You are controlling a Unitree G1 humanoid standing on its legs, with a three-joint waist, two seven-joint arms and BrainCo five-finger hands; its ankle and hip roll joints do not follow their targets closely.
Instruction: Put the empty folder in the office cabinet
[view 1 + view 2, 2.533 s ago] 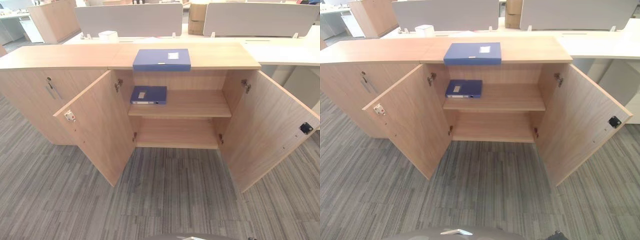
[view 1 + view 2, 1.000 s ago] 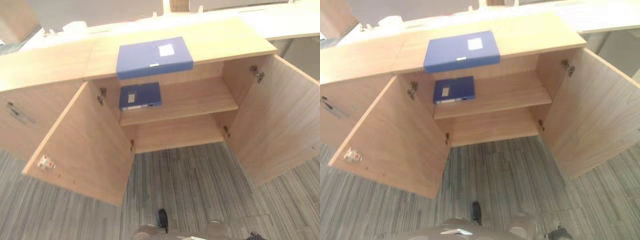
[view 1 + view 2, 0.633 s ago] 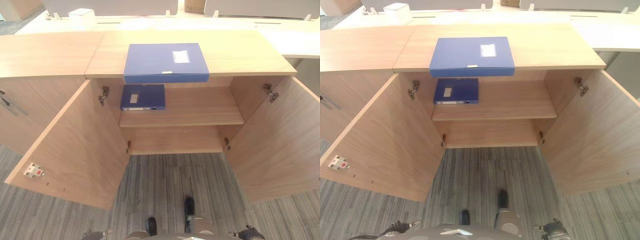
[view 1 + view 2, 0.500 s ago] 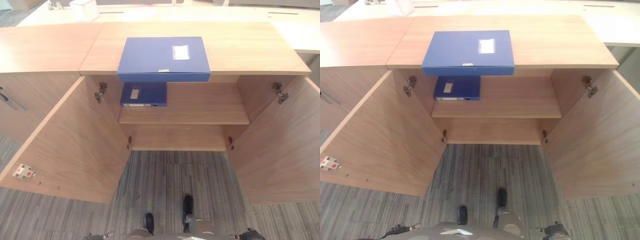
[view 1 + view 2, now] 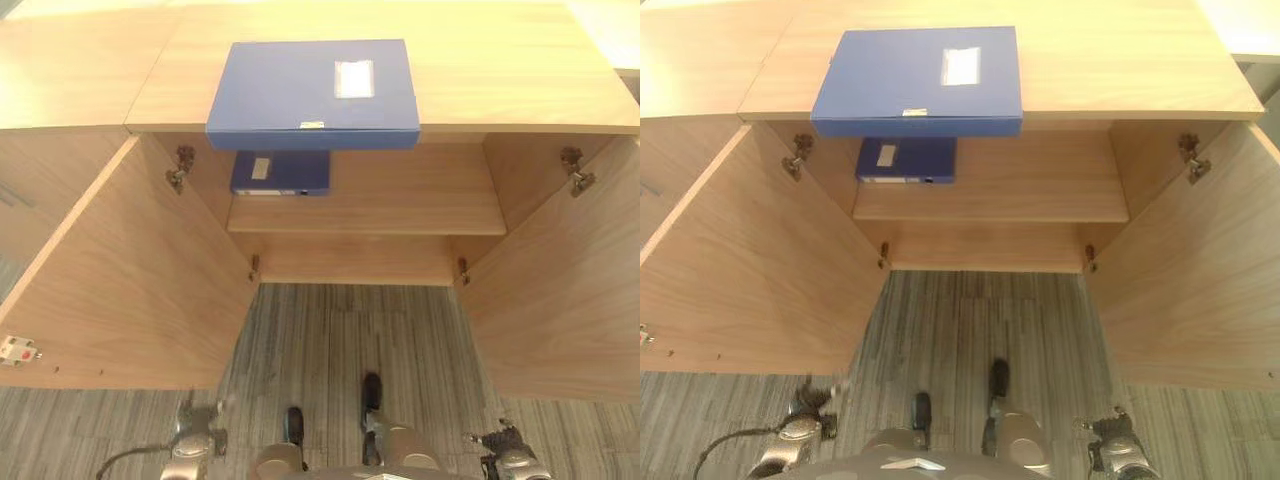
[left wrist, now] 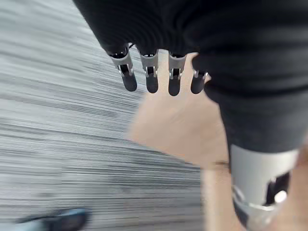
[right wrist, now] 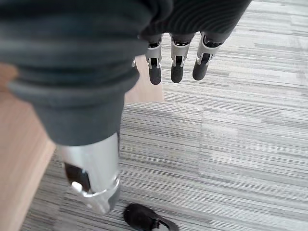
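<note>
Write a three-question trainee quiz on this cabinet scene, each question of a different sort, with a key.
1. True or false: both doors of the cabinet stand open.
2. Where does the larger blue folder lie? A) on the cabinet top B) on the floor C) on the lower shelf
3. Fill in: the smaller blue folder lies on the ____ shelf.

Key: 1 true; 2 A; 3 upper

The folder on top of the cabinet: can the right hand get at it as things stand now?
Probably yes. The folder lies bare on the cabinet top, overhanging its front edge, and the right hand hangs low with nothing between.
</note>
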